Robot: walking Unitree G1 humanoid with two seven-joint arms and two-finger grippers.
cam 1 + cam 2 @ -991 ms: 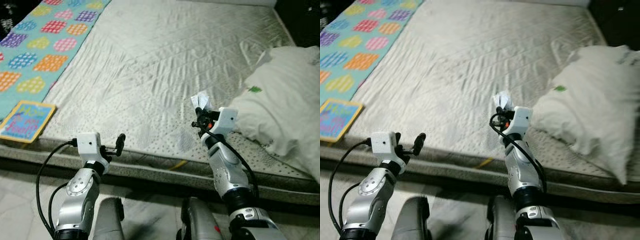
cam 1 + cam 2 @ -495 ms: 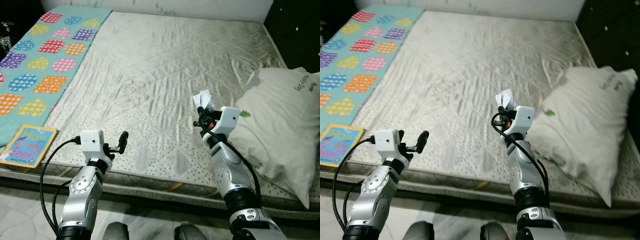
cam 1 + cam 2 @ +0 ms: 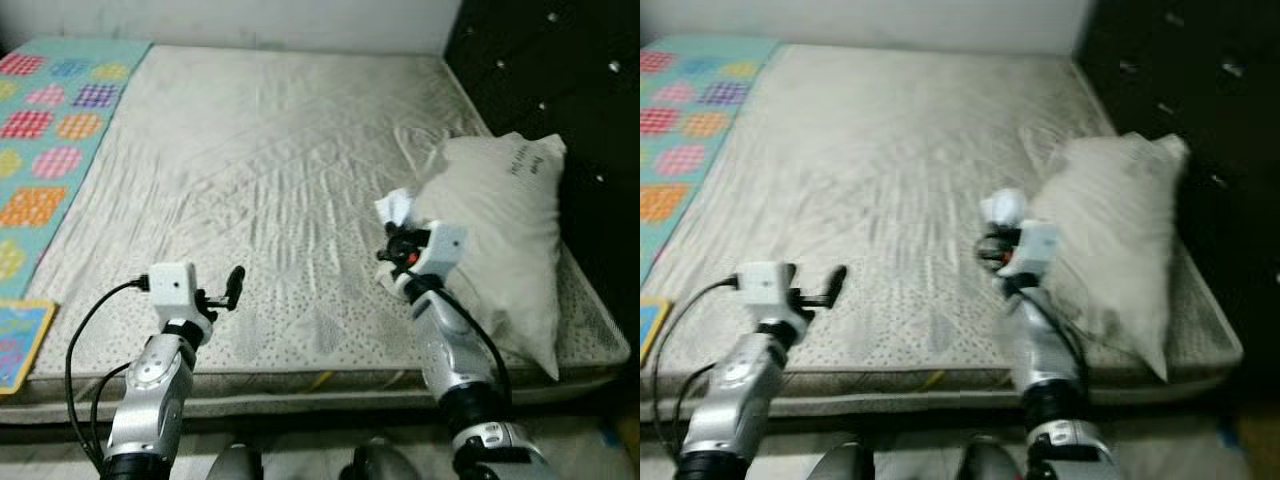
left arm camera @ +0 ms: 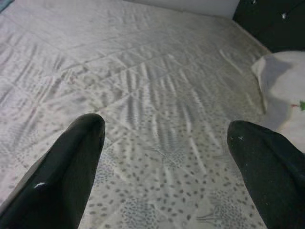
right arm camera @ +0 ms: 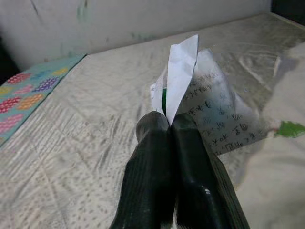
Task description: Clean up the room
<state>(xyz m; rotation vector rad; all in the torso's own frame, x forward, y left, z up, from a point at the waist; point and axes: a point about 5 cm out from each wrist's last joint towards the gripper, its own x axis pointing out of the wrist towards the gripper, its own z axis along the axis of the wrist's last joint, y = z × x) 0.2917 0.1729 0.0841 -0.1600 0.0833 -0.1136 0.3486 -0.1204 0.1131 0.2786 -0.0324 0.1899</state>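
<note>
My right gripper (image 3: 397,235) is shut on a crumpled white paper wrapper (image 3: 396,209) with printed text, held up over the mattress (image 3: 260,150) beside the white pillow (image 3: 500,230). In the right wrist view the wrapper (image 5: 200,102) sticks out above the closed black fingers (image 5: 157,157). My left gripper (image 3: 236,285) hovers open near the mattress's front edge with nothing between its fingers (image 4: 62,167); bare quilted mattress (image 4: 157,95) lies beyond them.
A teal blanket (image 3: 50,130) with coloured patches covers the mattress's left side. A picture book (image 3: 15,340) lies at the front left corner. A dark tufted headboard (image 3: 550,80) stands on the right. The wall (image 3: 230,20) runs behind.
The camera has swung right and raised: the headboard came into view, the blanket and book slid left. Both arms have moved higher, the right still holding the wrapper.
</note>
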